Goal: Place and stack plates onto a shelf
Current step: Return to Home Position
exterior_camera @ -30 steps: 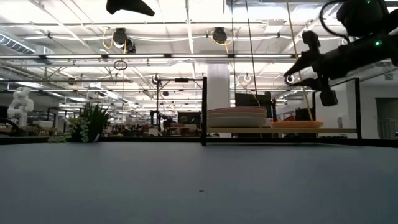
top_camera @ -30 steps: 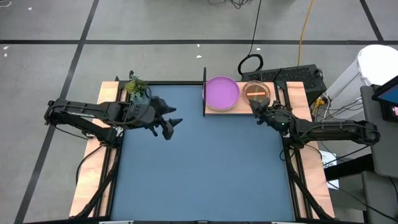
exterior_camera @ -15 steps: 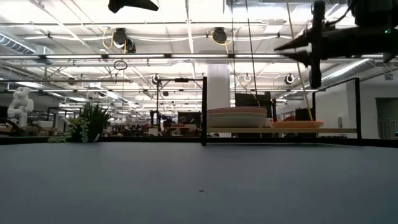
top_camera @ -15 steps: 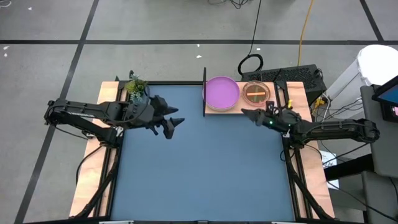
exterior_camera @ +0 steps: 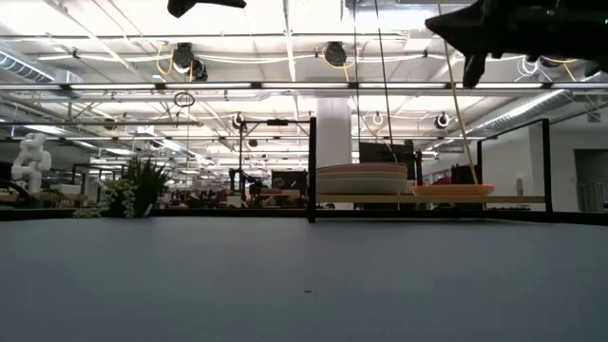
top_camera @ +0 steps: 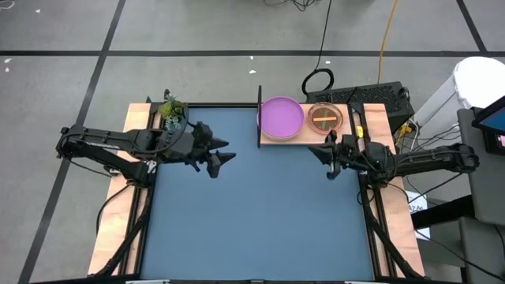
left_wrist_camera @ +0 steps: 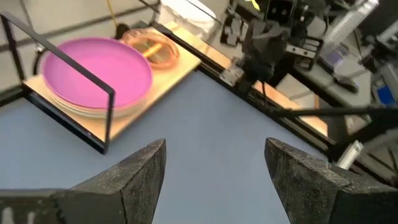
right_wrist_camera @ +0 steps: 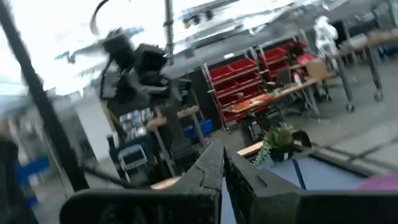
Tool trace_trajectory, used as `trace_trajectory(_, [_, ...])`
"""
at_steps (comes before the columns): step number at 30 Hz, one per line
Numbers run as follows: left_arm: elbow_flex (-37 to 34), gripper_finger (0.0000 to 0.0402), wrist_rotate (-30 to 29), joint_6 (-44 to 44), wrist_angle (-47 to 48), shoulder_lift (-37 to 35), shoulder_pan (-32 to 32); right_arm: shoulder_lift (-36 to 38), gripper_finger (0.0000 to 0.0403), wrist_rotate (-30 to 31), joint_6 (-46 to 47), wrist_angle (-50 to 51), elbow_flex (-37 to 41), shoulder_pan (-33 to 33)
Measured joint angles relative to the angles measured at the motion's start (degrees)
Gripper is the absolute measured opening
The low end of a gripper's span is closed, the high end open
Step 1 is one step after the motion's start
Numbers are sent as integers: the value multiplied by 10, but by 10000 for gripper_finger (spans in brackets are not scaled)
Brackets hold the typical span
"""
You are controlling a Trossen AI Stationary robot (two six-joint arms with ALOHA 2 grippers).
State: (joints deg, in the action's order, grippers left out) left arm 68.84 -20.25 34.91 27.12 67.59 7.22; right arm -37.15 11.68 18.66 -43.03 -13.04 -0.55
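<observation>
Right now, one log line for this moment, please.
plates: two stacks on shelf | left hand: open over mat | right hand: shut, raised near shelf

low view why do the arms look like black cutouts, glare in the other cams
Low view: bright ceiling lamps behind the right pincer and left pincer leave both as black outlines. High view: even light on the dark blue mat, no glare. Left wrist view: the round purple plastic plate is evenly lit, no hot spot. Right wrist view: the upper background burns out to white.
</observation>
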Motion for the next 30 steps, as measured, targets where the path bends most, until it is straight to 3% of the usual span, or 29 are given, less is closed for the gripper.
trace_trajectory(4, [0,259,15,-13,10,0,11,0,0,0,-107,52,-28,35])
trace_trajectory(10, [-11,156,1,-47,5,-1,62,0,0,0,-153,88,-38,70])
trace_trajectory(15, [-71,68,-8,-88,-40,-4,106,0,0,-6,-187,146,-38,93])
trace_trajectory(20, [-157,17,-7,-107,-119,-30,125,1,0,-46,-208,229,-38,97])
trace_trajectory(23, [-197,6,-9,-107,-144,-64,128,2,0,-74,-199,248,-38,97])
trace_trajectory(30, [-244,5,-40,-150,-87,-122,125,42,0,-121,-204,285,-38,96])
